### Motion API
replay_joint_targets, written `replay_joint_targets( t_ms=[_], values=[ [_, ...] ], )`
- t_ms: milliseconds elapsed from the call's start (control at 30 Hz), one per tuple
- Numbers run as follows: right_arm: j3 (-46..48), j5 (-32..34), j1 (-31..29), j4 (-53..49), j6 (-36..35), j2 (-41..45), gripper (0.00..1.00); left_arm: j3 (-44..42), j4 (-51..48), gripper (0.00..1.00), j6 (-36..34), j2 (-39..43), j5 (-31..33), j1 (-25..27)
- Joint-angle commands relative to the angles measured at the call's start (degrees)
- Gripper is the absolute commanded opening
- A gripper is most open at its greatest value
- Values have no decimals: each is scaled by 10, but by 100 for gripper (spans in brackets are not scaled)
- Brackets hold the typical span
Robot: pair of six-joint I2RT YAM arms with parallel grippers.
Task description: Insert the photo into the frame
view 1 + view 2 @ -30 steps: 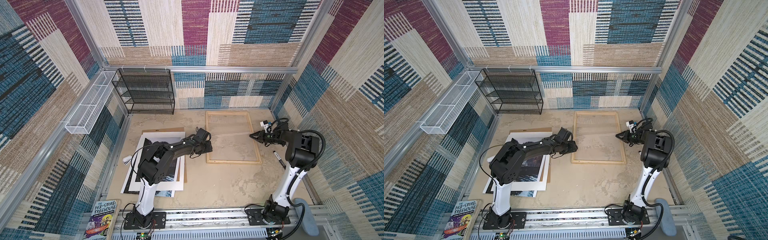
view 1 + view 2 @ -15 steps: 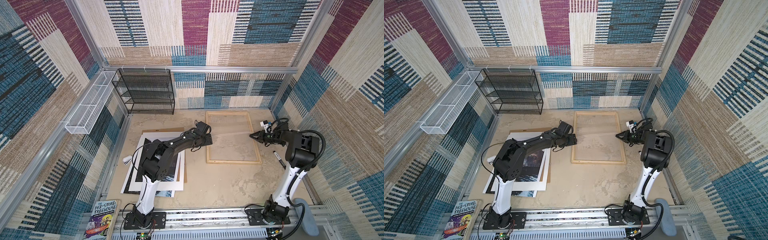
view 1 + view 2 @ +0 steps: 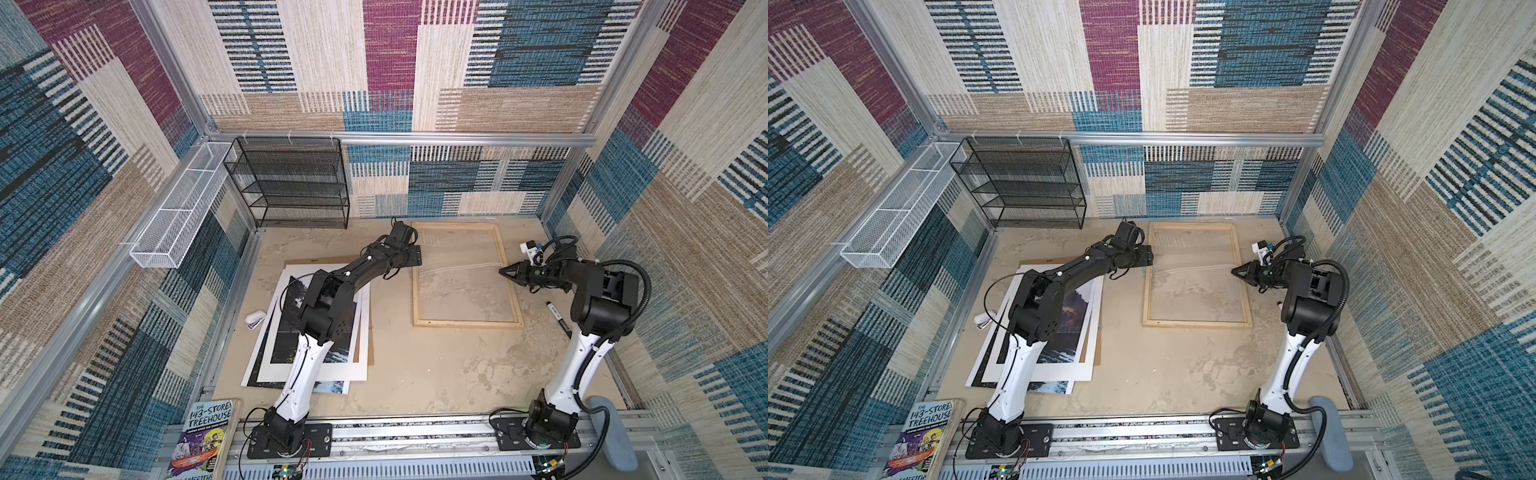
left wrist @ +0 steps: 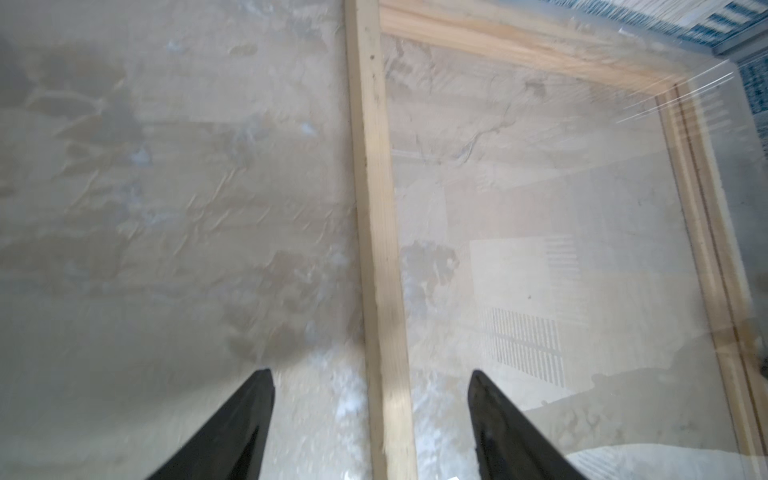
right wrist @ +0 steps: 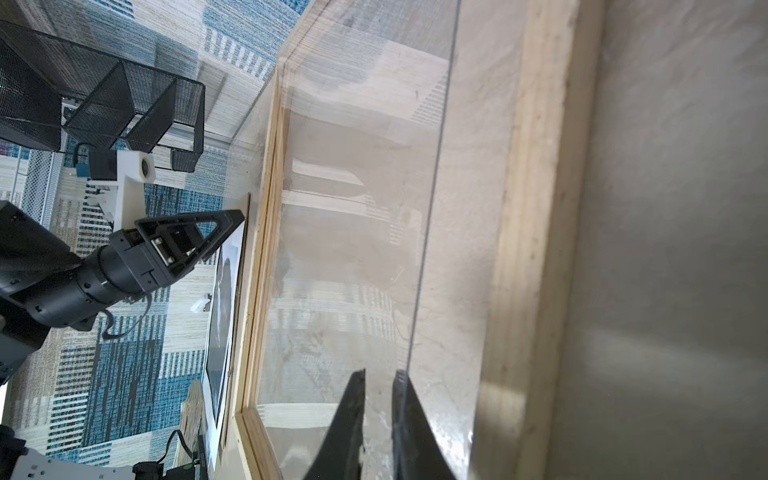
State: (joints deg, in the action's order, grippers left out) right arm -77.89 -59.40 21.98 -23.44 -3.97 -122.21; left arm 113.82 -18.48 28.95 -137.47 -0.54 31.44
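Paper, likely floppy and best pinched by its border, the photo is lying under a white mat to the left of the wide-open, empty left gripper straddling a rail of the frame, while the right gripper is pinching a clear pane.

White-and-black arms, black pointed fingers

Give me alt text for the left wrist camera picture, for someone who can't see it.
The left hand is open, with its two black fingers on either side of one pale wooden strip of the frame. A clear pane over the frame's opening reflects the patterned wall. The mottled beige table lies beside the frame.
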Motion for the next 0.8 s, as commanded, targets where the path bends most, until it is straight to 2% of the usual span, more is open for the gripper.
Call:
replay_joint_targets(
  t_ms=[0, 167, 267, 767],
  values=[
    [-3, -2, 1, 2, -10, 3, 17, 59, -30, 77, -36, -38, -10, -3],
    [-2, -2, 1, 1, -11, 3, 17, 153, -87, 77, -55, -93, 13, -3],
    [-1, -1, 1, 1, -11, 3, 17, 181, -96, 77, -64, -112, 1, -3],
    [-1, 0, 1, -1, -13, 5, 17, 213, -159, 76, -73, -137, 53, 10]
  ],
)
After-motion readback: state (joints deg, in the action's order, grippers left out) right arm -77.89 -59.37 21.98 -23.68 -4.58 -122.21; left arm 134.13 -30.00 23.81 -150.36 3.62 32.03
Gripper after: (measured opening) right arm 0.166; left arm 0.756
